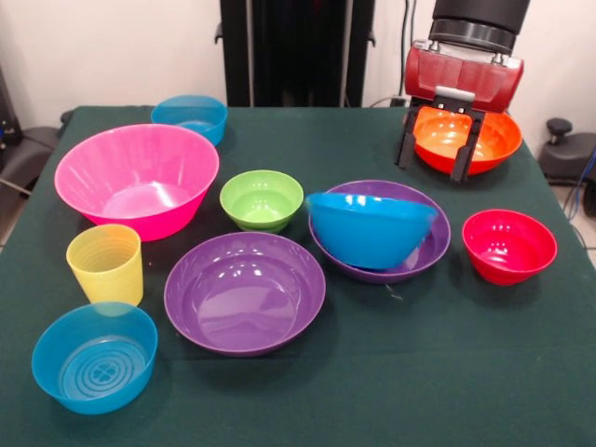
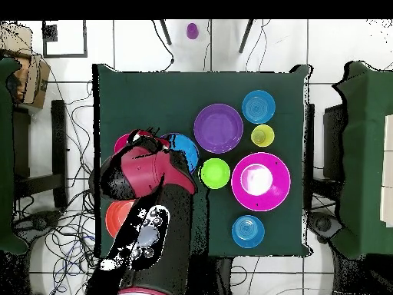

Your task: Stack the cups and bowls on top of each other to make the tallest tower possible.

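I am holding the claw (image 1: pixel 436 149) spread open in the air, clear of the orange bowl (image 1: pixel 484 140)'s near rim, seemingly; I am aiming to pinch that wall squarely before lifting.

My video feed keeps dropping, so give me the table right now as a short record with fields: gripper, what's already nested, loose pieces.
gripper: gripper open, fingers in the air, clear of the orange bowl, holding nothing
nested: blue bowl sits tilted inside a purple bowl
loose bowls: pink bowl, green bowl, second purple bowl, red bowl, two translucent blue bowls
loose cups: ribbed yellow cup, upright
tower: none started
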You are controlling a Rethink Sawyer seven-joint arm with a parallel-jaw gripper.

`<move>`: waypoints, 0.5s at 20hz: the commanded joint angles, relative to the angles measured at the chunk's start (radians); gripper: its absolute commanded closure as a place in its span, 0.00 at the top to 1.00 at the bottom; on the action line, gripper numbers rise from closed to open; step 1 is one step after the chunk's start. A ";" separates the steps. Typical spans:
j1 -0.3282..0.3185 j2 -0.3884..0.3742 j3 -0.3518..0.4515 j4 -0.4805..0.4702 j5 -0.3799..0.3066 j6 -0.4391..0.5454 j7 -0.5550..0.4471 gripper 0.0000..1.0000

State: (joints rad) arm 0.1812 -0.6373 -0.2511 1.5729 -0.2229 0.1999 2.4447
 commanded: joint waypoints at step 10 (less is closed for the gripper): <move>-0.033 0.039 0.085 -0.006 -0.035 -0.008 0.008 1.00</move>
State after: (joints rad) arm 0.1772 -0.6373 -0.2510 1.5730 -0.2229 0.1999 2.4447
